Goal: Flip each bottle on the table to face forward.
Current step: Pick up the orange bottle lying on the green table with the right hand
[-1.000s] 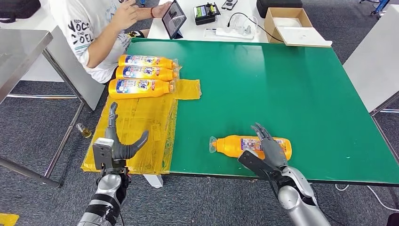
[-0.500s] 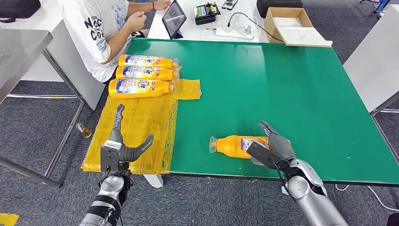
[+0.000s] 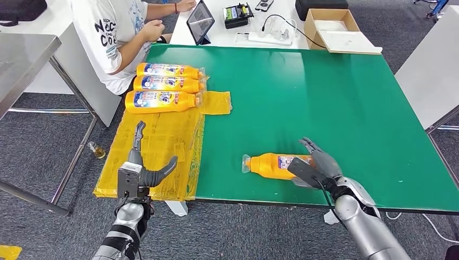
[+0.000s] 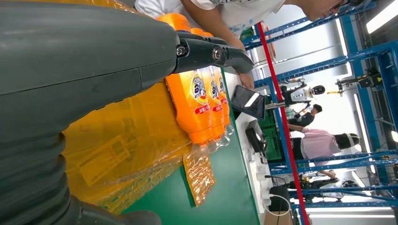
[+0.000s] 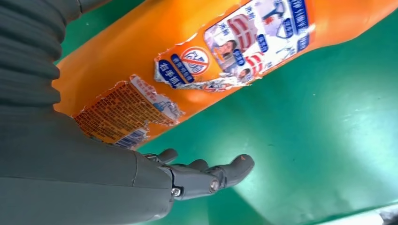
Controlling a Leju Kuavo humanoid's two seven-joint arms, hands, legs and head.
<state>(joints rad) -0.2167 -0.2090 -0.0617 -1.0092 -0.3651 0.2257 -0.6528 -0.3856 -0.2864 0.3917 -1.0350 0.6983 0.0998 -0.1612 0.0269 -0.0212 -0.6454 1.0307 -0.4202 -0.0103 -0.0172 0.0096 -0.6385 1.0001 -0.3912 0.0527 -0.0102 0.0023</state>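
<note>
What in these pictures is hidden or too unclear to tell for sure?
- Head view: the right hand covers the base end of the lone bottle; its grip cannot be told.
- Right wrist view: that bottle's label is torn, its finest print too small to read.
- Left wrist view: the left hand hides part of the three bottles' middles.

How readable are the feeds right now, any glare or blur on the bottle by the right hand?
Head view: even light, sharp; the lone bottle is partly hidden by the right hand. Right wrist view: the torn label is sharp and glare-free, and the hand's grey cover blocks much of the picture. Left wrist view: bright ceiling lights wash out the background; the left hand looms close.
</note>
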